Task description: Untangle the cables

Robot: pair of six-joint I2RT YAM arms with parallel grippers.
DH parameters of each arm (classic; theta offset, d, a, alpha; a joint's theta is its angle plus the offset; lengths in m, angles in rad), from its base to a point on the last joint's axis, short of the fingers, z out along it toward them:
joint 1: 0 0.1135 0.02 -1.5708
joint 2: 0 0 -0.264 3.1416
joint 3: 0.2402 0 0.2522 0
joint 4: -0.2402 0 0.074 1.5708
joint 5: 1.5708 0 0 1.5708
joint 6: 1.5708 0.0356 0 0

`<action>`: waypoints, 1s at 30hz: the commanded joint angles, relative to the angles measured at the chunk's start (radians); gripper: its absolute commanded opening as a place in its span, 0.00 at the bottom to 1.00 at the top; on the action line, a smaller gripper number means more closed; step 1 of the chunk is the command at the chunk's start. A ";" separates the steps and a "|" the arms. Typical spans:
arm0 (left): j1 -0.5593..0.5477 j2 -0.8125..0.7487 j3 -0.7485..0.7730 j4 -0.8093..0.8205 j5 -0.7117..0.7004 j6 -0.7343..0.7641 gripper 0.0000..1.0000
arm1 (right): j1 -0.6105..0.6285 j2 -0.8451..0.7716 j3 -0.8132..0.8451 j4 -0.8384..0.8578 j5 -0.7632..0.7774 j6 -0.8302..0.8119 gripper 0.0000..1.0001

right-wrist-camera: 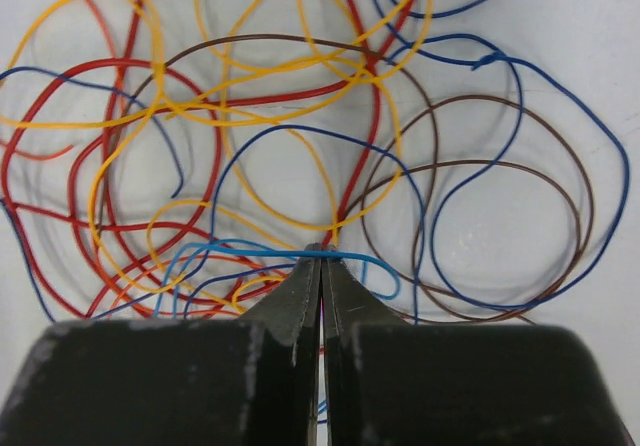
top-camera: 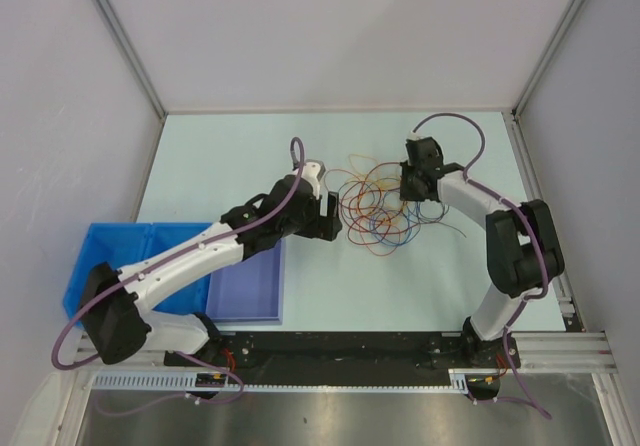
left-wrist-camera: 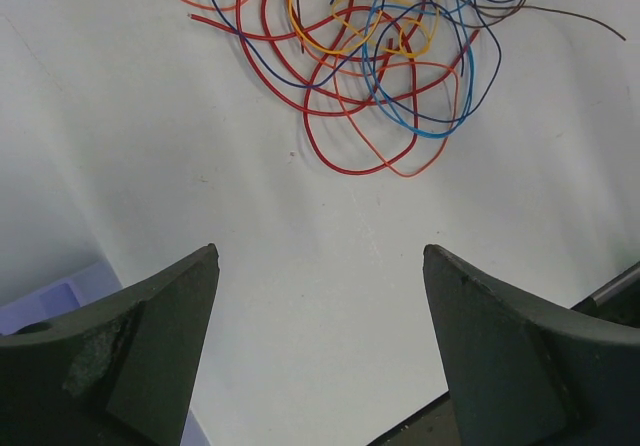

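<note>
The cables lie in a loose tangle of red, orange, yellow, blue and brown loops on the table between my two arms. My left gripper is open and empty just left of the tangle. In the left wrist view the cables lie beyond the gripper, apart from it. My right gripper is at the tangle's right side. In the right wrist view its jaws are shut. A red cable runs into their seam and a light blue cable crosses the tips.
A blue bin and a lilac tray sit at the near left, beside the left arm. The black base rail runs along the near edge. Grey walls enclose the table on the left, back and right.
</note>
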State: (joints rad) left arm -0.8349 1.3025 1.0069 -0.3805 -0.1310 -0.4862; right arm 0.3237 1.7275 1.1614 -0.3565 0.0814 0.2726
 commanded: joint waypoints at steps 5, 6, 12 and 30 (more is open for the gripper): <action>-0.006 -0.063 0.035 -0.020 -0.035 0.026 0.88 | 0.063 -0.219 0.014 0.050 0.004 -0.030 0.04; -0.007 -0.063 0.038 -0.021 -0.033 0.026 0.88 | 0.061 -0.238 0.015 0.035 0.027 -0.027 0.19; -0.006 -0.074 0.015 -0.002 -0.024 0.015 0.89 | 0.011 -0.204 0.012 -0.064 0.081 -0.026 0.75; -0.006 -0.034 0.024 -0.004 -0.021 0.031 0.88 | -0.011 -0.022 -0.120 0.122 0.049 0.014 0.67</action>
State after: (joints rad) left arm -0.8352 1.2629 1.0080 -0.4057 -0.1482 -0.4702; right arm 0.3229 1.6920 1.0332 -0.3218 0.1257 0.2615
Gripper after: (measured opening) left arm 0.885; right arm 0.708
